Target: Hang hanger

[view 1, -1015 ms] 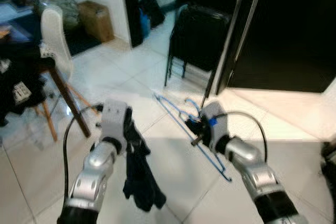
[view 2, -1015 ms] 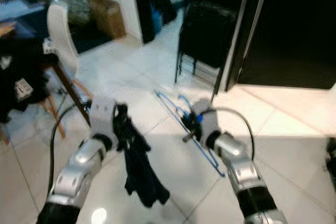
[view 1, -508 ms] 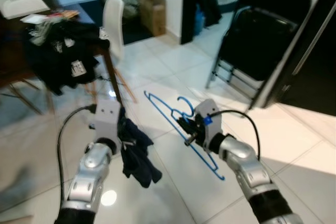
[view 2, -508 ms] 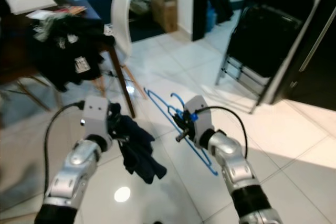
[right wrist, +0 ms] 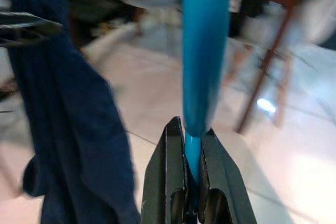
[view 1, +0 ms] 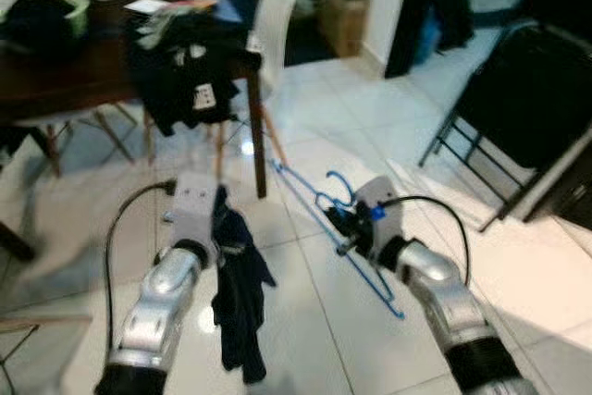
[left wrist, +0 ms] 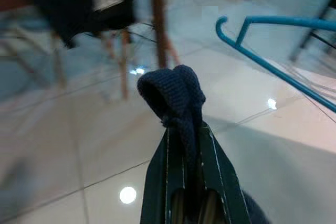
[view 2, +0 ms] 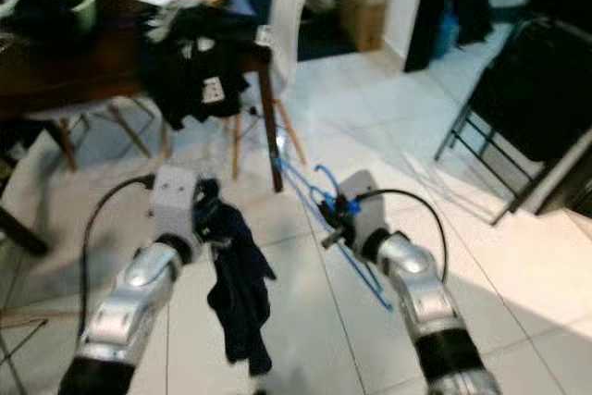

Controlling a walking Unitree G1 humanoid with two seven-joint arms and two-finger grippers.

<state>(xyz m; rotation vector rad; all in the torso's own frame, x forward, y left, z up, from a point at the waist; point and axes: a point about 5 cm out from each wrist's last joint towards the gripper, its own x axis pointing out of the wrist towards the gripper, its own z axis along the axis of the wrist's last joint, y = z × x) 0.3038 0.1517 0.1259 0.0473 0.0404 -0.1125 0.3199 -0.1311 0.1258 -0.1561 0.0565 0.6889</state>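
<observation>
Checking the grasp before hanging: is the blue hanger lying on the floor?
No, the right gripper holds the blue hanger clamped between its fingers, above the tiles.

Dim room, soft motion blur throughout; lamp glare spots gleam on the glossy floor (view 1: pixel 305 321), brighter patch at right.

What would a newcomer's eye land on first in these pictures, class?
The thin blue plastic hanger, clamped in the right gripper above the glossy white tiled floor. Beside it, a dark navy garment dangles from the left gripper. Behind, black clothes drape over a dark wooden table.
</observation>
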